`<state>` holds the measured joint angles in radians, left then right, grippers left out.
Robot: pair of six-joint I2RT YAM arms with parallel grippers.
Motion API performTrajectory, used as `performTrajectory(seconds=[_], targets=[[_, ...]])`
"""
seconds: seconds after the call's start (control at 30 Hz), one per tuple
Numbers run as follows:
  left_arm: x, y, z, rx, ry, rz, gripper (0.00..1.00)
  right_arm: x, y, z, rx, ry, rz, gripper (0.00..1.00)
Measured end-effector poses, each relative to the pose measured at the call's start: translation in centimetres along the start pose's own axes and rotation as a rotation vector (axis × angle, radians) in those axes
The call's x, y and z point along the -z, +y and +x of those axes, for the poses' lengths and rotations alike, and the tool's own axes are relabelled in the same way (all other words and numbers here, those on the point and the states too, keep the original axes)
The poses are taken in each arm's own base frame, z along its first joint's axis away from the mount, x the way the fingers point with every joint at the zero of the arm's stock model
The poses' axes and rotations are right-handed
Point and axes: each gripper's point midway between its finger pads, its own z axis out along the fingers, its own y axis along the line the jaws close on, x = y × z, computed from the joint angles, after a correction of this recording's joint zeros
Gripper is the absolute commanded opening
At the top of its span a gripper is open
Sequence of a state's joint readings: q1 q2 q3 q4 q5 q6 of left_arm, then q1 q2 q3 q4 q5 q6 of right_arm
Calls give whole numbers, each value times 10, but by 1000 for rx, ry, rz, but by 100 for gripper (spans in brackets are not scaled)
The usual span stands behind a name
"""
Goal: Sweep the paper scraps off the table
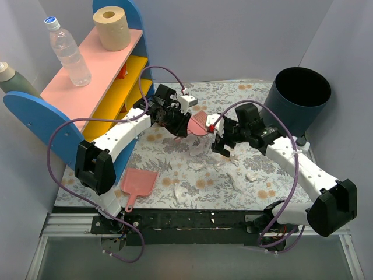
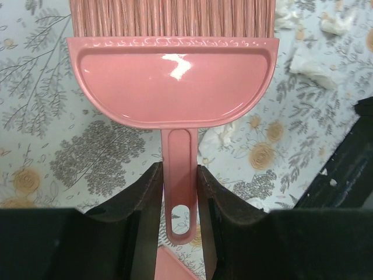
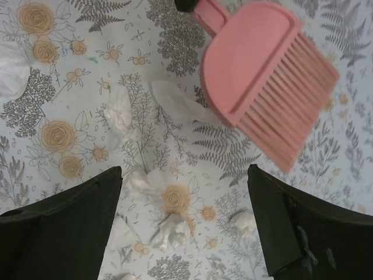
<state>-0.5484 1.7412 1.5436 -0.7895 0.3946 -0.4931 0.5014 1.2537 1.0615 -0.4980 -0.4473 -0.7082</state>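
My left gripper [image 1: 182, 125] is shut on the handle of a pink hand brush [image 1: 200, 123], held over the middle of the fern-printed table [image 1: 256, 93]. In the left wrist view the jaws [image 2: 179, 175] clamp the brush handle [image 2: 178, 169], bristles pointing away. My right gripper [image 1: 221, 149] is open and empty, hovering just right of the brush; in its wrist view [image 3: 185, 175] white paper scraps [image 3: 172, 227] lie between its fingers and the brush [image 3: 262, 76] is at the upper right. More scraps [image 1: 239, 181] are scattered over the table's middle and front. A pink dustpan [image 1: 140, 184] lies at the front left.
A dark round bin [image 1: 300, 96] stands at the back right corner. A blue-pink-yellow shelf [image 1: 105, 64] at the back left holds a clear bottle [image 1: 67, 52] and a beige paper roll [image 1: 112, 26]. Grey walls enclose the table.
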Motion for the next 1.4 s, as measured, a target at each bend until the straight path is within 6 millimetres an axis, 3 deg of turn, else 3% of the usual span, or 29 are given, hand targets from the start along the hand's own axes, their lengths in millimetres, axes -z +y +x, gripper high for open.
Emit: performTrajectory(seconds=[0.17,0.3,0.57,0.67,0.77,0.8,0.83,0.87,0.97,1.03,1.23,1.3,1.4], targets=[[5,-16,0,-25,-11,117,0,-17,12,-23,242,-23,-28,93],[6,-22,2,-24,-19,181,0,-32,11,-34,410,-23,-16,89],[19,-21,3,31,-38,319,0,-50,1,-34,611,3,40,77],[18,-14,2,46,-41,340,0,-56,0,-32,655,17,71,64],[17,-17,5,54,-30,366,0,-58,-7,-37,676,20,119,40],[17,-19,6,54,-28,373,7,-59,-10,-41,681,17,139,9],[17,-20,6,53,-29,379,35,-58,-13,-43,682,17,157,2],[17,-20,5,51,-31,380,44,-58,-16,-44,688,18,168,1],[17,-17,0,37,-50,369,58,-59,-16,-38,612,34,175,1],[18,-17,-2,33,-57,365,60,-55,-22,-27,518,53,176,1],[32,-18,-18,-39,-178,301,72,-19,-50,5,117,47,167,1],[44,-23,-22,-63,-227,288,72,-7,-54,5,-4,10,153,1],[59,-30,-32,-106,-303,276,72,0,-47,-13,-148,-86,94,1]])
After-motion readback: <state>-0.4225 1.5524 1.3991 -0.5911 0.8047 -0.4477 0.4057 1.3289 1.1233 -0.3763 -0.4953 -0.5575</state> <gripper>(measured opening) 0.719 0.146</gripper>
